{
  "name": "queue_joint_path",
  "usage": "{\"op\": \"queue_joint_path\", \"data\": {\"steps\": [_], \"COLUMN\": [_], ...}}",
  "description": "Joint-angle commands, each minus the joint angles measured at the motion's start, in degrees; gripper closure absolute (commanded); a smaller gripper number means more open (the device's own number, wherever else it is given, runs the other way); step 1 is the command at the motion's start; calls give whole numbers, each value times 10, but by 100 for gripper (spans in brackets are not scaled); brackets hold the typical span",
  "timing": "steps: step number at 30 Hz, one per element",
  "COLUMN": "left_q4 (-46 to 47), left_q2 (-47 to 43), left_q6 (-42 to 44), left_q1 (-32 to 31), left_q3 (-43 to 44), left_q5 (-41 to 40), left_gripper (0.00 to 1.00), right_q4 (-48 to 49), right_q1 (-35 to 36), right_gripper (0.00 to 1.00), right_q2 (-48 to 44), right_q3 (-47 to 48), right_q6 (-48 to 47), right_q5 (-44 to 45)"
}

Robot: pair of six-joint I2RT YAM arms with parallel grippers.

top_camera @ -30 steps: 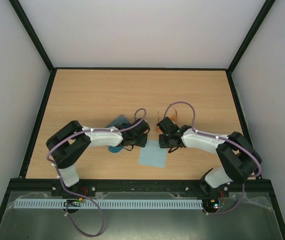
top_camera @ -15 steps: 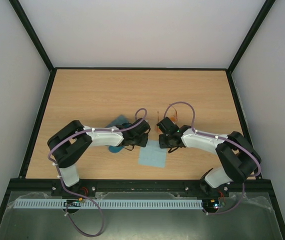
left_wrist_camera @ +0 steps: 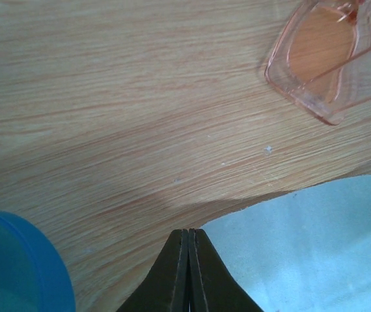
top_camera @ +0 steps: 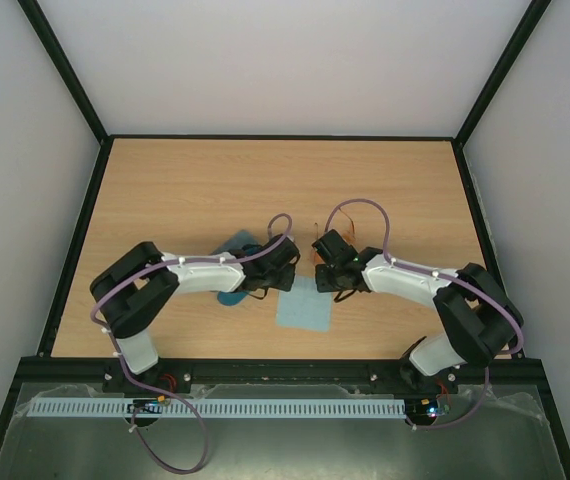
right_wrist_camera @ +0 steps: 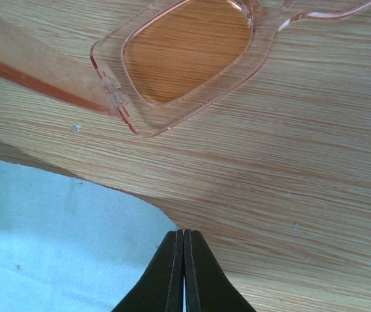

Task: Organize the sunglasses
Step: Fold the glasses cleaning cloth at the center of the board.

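Left arm [top_camera: 200, 272] and right arm [top_camera: 410, 282] folded inward, wrists close together. Left fingers [left_wrist_camera: 172, 286] closed on one corner of the blue cloth; right fingers [right_wrist_camera: 169, 286] on another.

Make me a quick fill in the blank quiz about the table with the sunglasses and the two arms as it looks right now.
1. The left tool and the right tool are both ___.
2. The sunglasses near the right tool have ___ lenses.
3. The square cloth lying between the two arms is pale ___.

Missing words: shut; orange; blue.
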Motion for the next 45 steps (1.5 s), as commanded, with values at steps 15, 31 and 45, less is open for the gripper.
{"op": "queue_joint_path", "data": {"steps": [15,31,45], "left_q4": [-17,-11,-28], "left_q2": [-72,-112,-132], "left_q6": [-4,-26,-41], "left_q1": [6,-3,-25], "left_q3": [-12,-57,-68], "left_q5": [-24,-25,-42], "left_gripper": [98,98,98], "right_q4": [-21,-12,-11], "right_q1": [-2,5,63], "right_gripper": [99,99,99], "right_q2": [-59,-126,-135], "right_q3": [2,-61,-81], "right_q6": [-26,-20,15], "right_q5": [-2,-47,-35]}}
